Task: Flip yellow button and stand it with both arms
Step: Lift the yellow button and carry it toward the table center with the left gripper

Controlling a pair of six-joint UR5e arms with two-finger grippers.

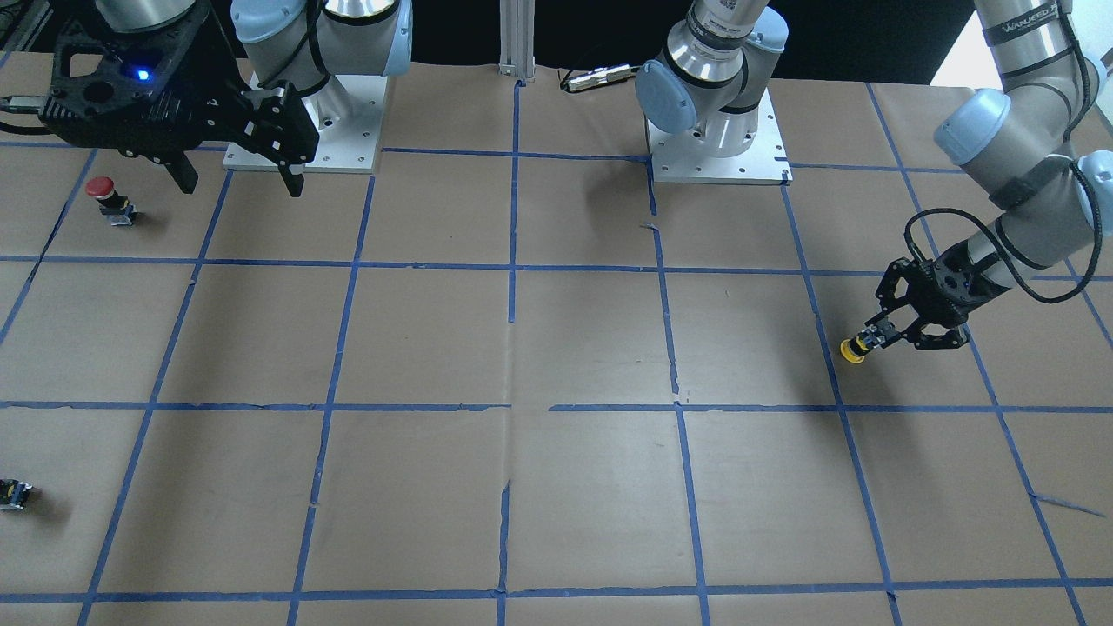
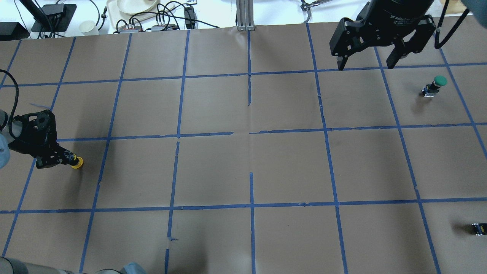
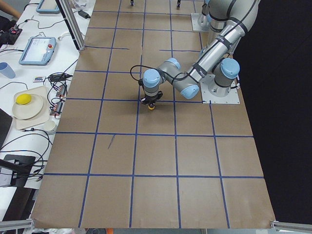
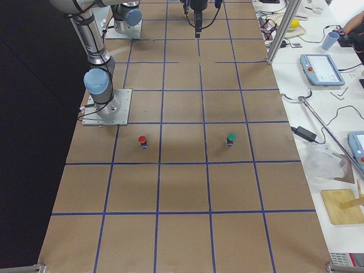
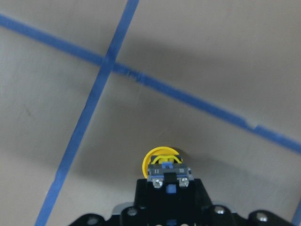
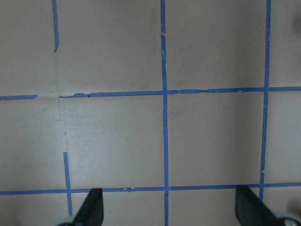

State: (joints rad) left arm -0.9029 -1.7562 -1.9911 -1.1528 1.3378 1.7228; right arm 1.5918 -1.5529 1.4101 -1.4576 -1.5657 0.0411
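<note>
Now L gripper (image 1: 876, 336) clamps yellow button (image 1: 853, 349) low, R gripper (image 1: 242, 181) spread wide

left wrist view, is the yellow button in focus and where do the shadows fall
Left wrist view: the yellow button is fairly sharp, the blue tape farther off looks softer, and a broad dim shadow lies on the paper to the button's left. Front-facing view: the left gripper throws a soft shadow on the paper beside it, with no glare there.
</note>
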